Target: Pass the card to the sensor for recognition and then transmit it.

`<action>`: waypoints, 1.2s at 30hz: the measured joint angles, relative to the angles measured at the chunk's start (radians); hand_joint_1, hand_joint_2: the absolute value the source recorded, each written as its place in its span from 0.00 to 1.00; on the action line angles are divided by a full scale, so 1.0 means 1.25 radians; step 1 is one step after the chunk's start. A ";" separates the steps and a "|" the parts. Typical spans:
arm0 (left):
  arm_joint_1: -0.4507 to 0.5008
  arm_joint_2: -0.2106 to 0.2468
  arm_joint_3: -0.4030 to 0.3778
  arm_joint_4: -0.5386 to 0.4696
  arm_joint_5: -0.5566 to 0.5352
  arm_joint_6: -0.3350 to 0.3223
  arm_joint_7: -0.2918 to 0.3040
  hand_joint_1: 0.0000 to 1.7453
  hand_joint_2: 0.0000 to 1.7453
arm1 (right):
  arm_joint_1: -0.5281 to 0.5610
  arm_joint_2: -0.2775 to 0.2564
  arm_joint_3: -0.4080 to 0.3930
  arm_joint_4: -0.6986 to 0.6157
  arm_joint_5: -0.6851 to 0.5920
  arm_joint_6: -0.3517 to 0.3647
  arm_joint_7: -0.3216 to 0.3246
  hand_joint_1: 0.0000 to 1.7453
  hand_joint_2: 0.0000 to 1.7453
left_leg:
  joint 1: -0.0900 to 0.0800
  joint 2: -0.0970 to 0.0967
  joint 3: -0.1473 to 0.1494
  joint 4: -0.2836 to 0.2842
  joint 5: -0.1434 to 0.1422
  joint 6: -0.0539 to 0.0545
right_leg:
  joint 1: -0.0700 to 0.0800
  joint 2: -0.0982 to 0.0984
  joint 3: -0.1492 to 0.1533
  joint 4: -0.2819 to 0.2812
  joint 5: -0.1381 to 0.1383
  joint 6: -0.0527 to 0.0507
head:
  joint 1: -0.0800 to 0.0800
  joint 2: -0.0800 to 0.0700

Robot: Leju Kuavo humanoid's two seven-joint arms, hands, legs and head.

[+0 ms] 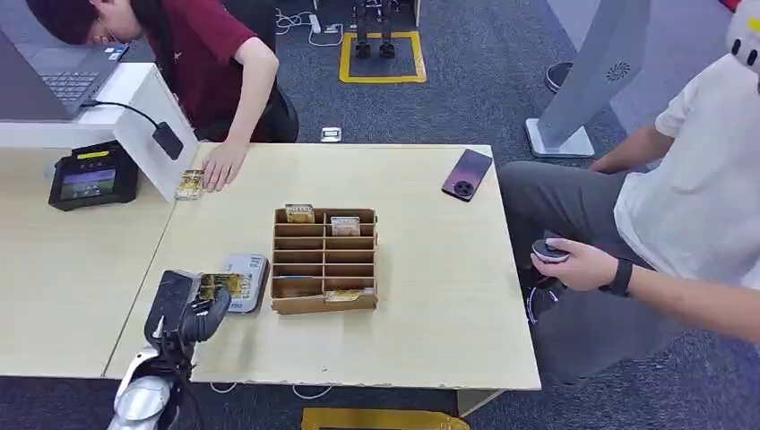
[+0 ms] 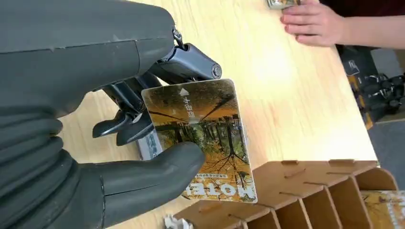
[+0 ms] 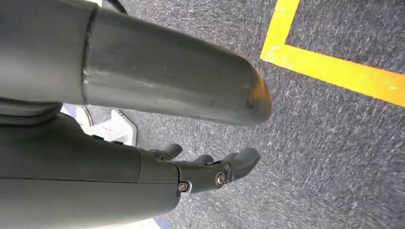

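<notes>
My left hand [image 1: 190,311] pinches a card [image 2: 205,138] with an autumn forest picture between its thumb and fingers [image 2: 186,64]. In the head view the card [image 1: 224,285] hovers just over a grey flat sensor pad [image 1: 248,279] on the wooden table [image 1: 430,296], left of the card rack [image 1: 323,260]. A black screen terminal [image 1: 92,177] sits at the far left. My right hand [image 3: 210,169] hangs over the grey carpet with its fingers apart and nothing in it.
The wooden rack [image 2: 329,191] holds a few cards in its slots. A person's hand [image 1: 221,166] rests by a stack of cards [image 1: 189,184] at the table's far left. A phone [image 1: 467,174] lies far right. Another person sits at the right, holding a small device [image 1: 548,251].
</notes>
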 joint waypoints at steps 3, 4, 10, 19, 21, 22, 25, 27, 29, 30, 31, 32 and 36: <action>-0.001 -0.005 -0.005 0.008 0.000 0.001 -0.002 1.00 1.00 | 0.000 0.000 0.000 0.000 0.001 0.001 0.000 0.00 0.00 | 0.000 0.000 0.000 0.000 0.000 0.000 | 0.000 0.000 0.000 0.000 0.000 0.000 | 0.000 0.000; -0.001 -0.009 -0.006 0.012 -0.001 0.001 -0.002 1.00 1.00 | 0.000 0.000 0.000 0.000 0.001 0.001 0.000 0.00 0.00 | 0.000 0.000 0.000 0.000 0.000 0.000 | 0.000 0.000 0.000 0.000 0.000 0.000 | 0.000 0.000; -0.002 -0.016 -0.007 0.024 -0.002 0.001 -0.002 1.00 1.00 | 0.000 0.000 -0.001 0.000 0.001 0.001 0.000 0.00 0.00 | 0.000 0.000 0.000 0.000 0.000 0.000 | 0.000 0.000 0.000 0.000 0.000 0.000 | 0.000 0.000; -0.044 -0.036 -0.007 0.083 -0.087 0.121 -0.020 1.00 1.00 | -0.005 0.001 -0.001 0.000 0.021 0.003 0.002 0.00 0.00 | 0.000 0.000 0.000 0.000 0.000 0.000 | 0.000 -0.001 0.001 0.000 0.000 0.000 | 0.000 0.000; -0.054 -0.042 -0.007 0.107 -0.098 0.127 -0.027 1.00 1.00 | -0.007 0.002 -0.001 0.000 0.023 0.005 0.003 0.00 0.00 | 0.000 0.000 0.001 0.000 0.000 0.000 | 0.000 0.000 0.001 0.000 0.000 0.000 | 0.000 0.000; -0.056 -0.046 -0.007 0.115 -0.100 0.129 -0.031 1.00 1.00 | -0.007 0.002 -0.001 0.000 0.025 0.005 0.003 0.00 0.00 | 0.000 0.000 0.001 0.000 0.000 0.000 | 0.000 0.000 0.001 0.000 0.000 0.000 | 0.000 0.000; -0.061 -0.056 -0.007 0.133 -0.095 0.143 -0.039 1.00 1.00 | -0.008 0.002 -0.001 0.000 0.030 0.004 0.002 0.00 0.00 | 0.000 0.000 0.000 0.000 0.000 0.000 | 0.000 0.000 0.001 0.000 0.000 0.000 | 0.000 0.000; -0.068 -0.061 -0.007 0.142 -0.088 0.150 -0.046 1.00 1.00 | -0.008 0.002 -0.001 0.000 0.033 0.004 0.002 0.00 0.00 | 0.000 0.000 0.000 0.000 0.000 0.000 | 0.000 -0.001 0.001 0.000 0.000 0.000 | 0.000 0.000; -0.079 -0.065 -0.007 0.151 -0.081 0.160 -0.047 1.00 1.00 | -0.008 0.002 -0.001 0.000 0.037 0.004 0.000 0.00 0.00 | 0.000 0.000 0.000 0.000 0.000 0.000 | 0.000 -0.001 0.001 0.000 0.000 0.000 | 0.000 0.000; -0.085 -0.066 -0.007 0.156 -0.080 0.166 -0.047 1.00 1.00 | -0.008 0.002 -0.001 0.000 0.038 0.004 0.000 0.00 0.00 | 0.000 0.000 0.000 0.000 0.000 0.000 | 0.000 -0.001 0.001 0.000 0.000 0.000 | 0.000 0.000; -0.093 -0.066 -0.006 0.161 -0.080 0.174 -0.048 1.00 1.00 | -0.008 0.002 -0.001 0.000 0.040 0.003 0.000 0.00 0.00 | 0.000 0.000 0.000 0.000 0.000 0.000 | 0.000 -0.001 0.001 0.000 0.000 0.000 | 0.000 0.000; -0.099 -0.066 -0.006 0.167 -0.081 0.179 -0.048 1.00 1.00 | -0.008 0.002 -0.001 0.000 0.042 0.003 0.000 0.00 0.00 | 0.000 0.000 0.000 0.000 0.000 0.000 | 0.000 -0.001 0.001 0.000 0.000 0.000 | 0.000 0.000; -0.111 -0.066 -0.006 0.184 -0.080 0.185 -0.050 1.00 1.00 | -0.008 0.002 -0.001 0.000 0.043 0.003 0.000 0.00 0.00 | 0.000 0.000 0.000 0.000 0.000 0.000 | 0.000 -0.001 0.001 0.000 0.000 0.000 | 0.000 0.000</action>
